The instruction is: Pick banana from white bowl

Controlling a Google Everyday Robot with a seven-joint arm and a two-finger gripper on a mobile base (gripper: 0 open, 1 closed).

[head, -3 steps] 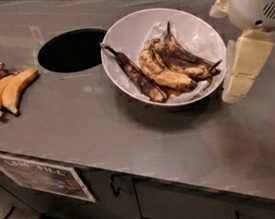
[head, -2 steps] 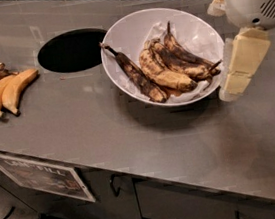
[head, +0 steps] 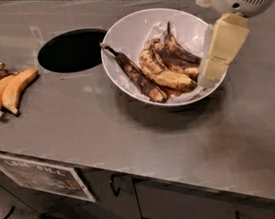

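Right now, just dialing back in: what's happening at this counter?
The robot's gripper hangs at the right rim of the white bowl, just beside the banana cluster it is meant to pick. The cluster lies in the bowl, not yet lifted, with a single blackened banana to its left. More bananas sit on the counter far left, past a round hole.

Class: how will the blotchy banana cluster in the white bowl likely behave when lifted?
The banana looks heavily blotched: probably soft, easily bruised. Bunched together, it may lift as one. The gripper hangs at the white bowl's rim, picture right.
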